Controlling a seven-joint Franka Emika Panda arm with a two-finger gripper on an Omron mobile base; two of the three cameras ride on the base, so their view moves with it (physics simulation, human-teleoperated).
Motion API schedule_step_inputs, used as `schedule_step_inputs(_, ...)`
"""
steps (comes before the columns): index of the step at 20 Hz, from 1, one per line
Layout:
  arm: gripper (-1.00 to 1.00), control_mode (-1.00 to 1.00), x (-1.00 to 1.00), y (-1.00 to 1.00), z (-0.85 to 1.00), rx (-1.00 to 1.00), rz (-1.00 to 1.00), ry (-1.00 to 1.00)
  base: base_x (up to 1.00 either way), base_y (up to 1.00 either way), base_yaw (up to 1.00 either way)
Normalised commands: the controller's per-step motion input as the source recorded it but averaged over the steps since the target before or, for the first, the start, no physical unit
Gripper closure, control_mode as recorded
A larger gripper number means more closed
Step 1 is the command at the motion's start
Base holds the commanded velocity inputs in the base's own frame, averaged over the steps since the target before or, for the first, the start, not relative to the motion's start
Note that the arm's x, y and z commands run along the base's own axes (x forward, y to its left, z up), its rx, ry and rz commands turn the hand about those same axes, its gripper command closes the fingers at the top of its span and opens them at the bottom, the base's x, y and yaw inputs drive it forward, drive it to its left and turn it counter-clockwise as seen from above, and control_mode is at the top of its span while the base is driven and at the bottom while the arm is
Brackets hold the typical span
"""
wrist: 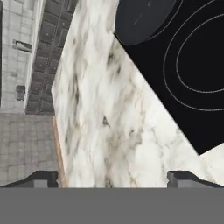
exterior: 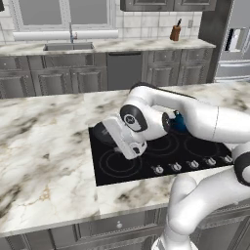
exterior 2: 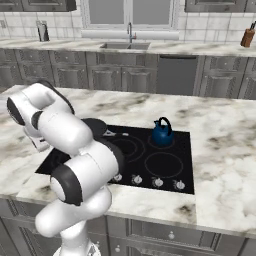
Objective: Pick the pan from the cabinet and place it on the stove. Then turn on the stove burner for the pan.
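The black pan (exterior: 101,132) rests flat on the back-left corner of the black glass stove (exterior: 195,149), partly hidden behind my hand. In the right base view the pan (exterior 2: 96,126) peeks out past the arm on the stove (exterior 2: 172,150). My gripper (exterior: 128,147) hangs open just over the stove's left part, nothing between its fingers. In the hand view the gripper (wrist: 114,178) faces the marble left of the stove (wrist: 148,65), with the pan (wrist: 140,19) at the top and a ring-marked stove burner (wrist: 201,61) beside it. Gray cabinets are in view.
A small blue kettle (exterior 2: 162,131) stands on the back-right burner. Silver knobs (exterior 2: 145,181) line the stove's front edge. Marble island counter (exterior: 44,146) surrounds the stove, its left edge (wrist: 59,144) dropping to the floor. A sink (exterior 2: 125,46) and knife block (exterior: 175,33) sit on the far counter.
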Motion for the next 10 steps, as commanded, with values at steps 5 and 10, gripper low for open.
schedule_step_inputs(5,-1.00,-1.00,0.07,-0.23,0.00,-0.51,-0.02,0.12,0.00,0.00,0.00)
schedule_step_inputs(10,-1.00,-1.00,0.11,-0.34,0.01,-0.48,0.00,0.13,0.00,0.00,0.00)
